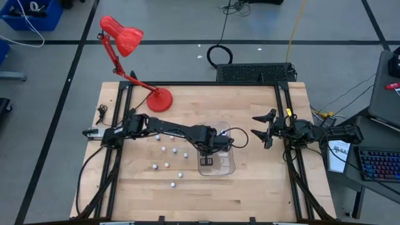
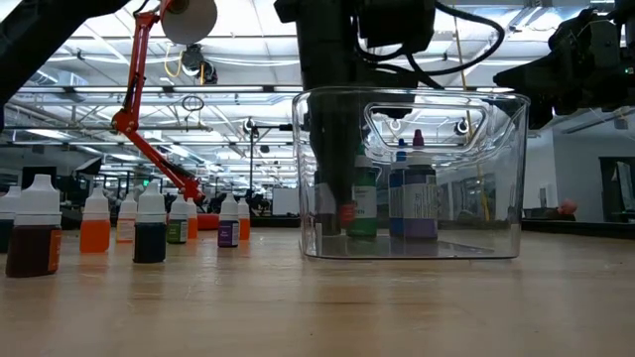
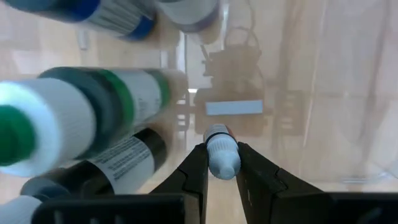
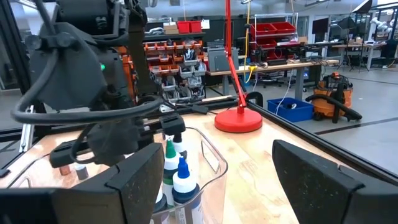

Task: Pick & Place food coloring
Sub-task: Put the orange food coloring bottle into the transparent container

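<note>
A clear plastic tray [image 1: 226, 164] stands mid-table with my left gripper [image 1: 209, 147] reaching down into it, shut on a tiny food coloring bottle [image 3: 217, 132] with a white cap and red contents. In the low view that bottle [image 2: 345, 213] hangs by the tray's left wall. Four larger food coloring bottles, green [image 2: 363, 198], blue [image 2: 399, 198], purple and black [image 2: 420, 198], stand upright on the tray's floor beside it. Several tiny bottles [image 1: 166, 150] stand on the table left of the tray. My right gripper [image 1: 265, 129] waits open at the right edge. My left gripper pinches the tiny bottle's white cap [image 3: 222, 163] between its two fingers [image 3: 194, 167]. The fingers come from above and point down into the tray. The bottle hangs upright below them, inside the tray; whether its bottom touches the tray's floor, I cannot tell.
A red desk lamp [image 1: 159, 99] stands at the table's far left, its arm slanting up over the left side. The tiny bottles [image 2: 149, 223] stand in a loose group between the left arm and the tray. Bare wood lies near the front edge.
</note>
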